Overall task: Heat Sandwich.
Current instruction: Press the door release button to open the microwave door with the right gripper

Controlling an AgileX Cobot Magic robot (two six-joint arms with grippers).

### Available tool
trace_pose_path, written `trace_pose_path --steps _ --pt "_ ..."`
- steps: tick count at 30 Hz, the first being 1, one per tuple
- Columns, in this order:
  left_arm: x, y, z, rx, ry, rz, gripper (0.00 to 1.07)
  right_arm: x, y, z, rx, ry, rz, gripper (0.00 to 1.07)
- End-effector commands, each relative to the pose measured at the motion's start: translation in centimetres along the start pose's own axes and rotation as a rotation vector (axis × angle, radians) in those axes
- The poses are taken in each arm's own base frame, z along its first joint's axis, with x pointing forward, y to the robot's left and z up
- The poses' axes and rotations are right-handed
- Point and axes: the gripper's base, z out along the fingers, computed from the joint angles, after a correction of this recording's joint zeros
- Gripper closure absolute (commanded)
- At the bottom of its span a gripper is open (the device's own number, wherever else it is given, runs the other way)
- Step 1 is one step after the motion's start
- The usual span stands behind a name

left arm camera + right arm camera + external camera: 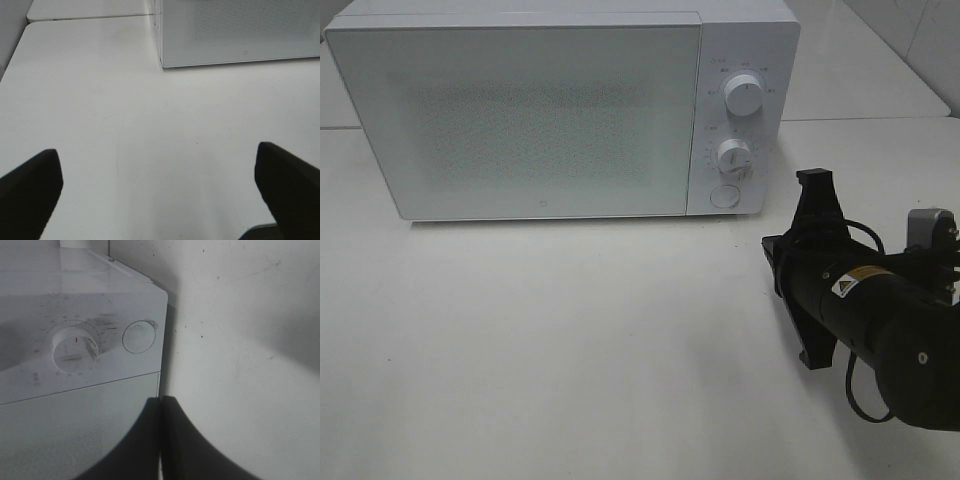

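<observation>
On the right side of the white table (pixel 570 330), the right arm lies low and nearly level, its black forearm reaching in from the right edge with a yellow warning label (pixel 850 285) on top and a black cable (pixel 853 392) looping beneath. The right gripper (pixel 772 255) is rolled onto its side and points toward the front right corner of the microwave (pixel 540 120), near it but apart. Its jaws are pressed together with nothing between them; the wrist view shows the two fingers (pixel 150 440) meeting in a thin seam.

The left gripper (pixel 156 152) hovers over bare tabletop off the microwave's left front corner, jaws spread as wide as they go and holding nothing.

The microwave's door is shut. On its control panel sit an upper knob (pixel 744 97), a lower knob (pixel 732 157) and a round button (pixel 724 195) below them. Nothing lies between the right gripper and that panel.

The sandwich shows in none of the views, so I cannot tell where it is.
</observation>
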Motion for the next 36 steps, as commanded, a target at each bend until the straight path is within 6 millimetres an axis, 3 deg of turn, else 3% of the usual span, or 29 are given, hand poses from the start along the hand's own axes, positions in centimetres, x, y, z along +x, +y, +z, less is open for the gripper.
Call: trace_pose_path --steps 1,11,16,27,36 --pt "0.2 -0.1 -0.2 0.004 -0.028 -0.006 0.04 0.1 0.2 0.1 -0.004 0.007 0.024 1.07" --pt "0.2 -0.1 -0.2 0.004 -0.028 -0.006 0.04 -0.3 1.4 1.3 0.005 -0.009 0.049 1.07" --pt "0.2 -0.1 -0.2 0.004 -0.028 -0.006 0.04 -0.4 2.1 3.0 0.0 0.003 0.044 1.07" --pt "0.2 -0.1 -0.2 0.004 -0.028 -0.006 0.04 1.2 2.0 6.5 0.022 0.03 0.057 1.07" --pt "0.2 -0.1 -0.2 0.004 -0.028 -0.006 0.04 1.0 2.4 9.0 0.025 0.018 0.062 1.07"
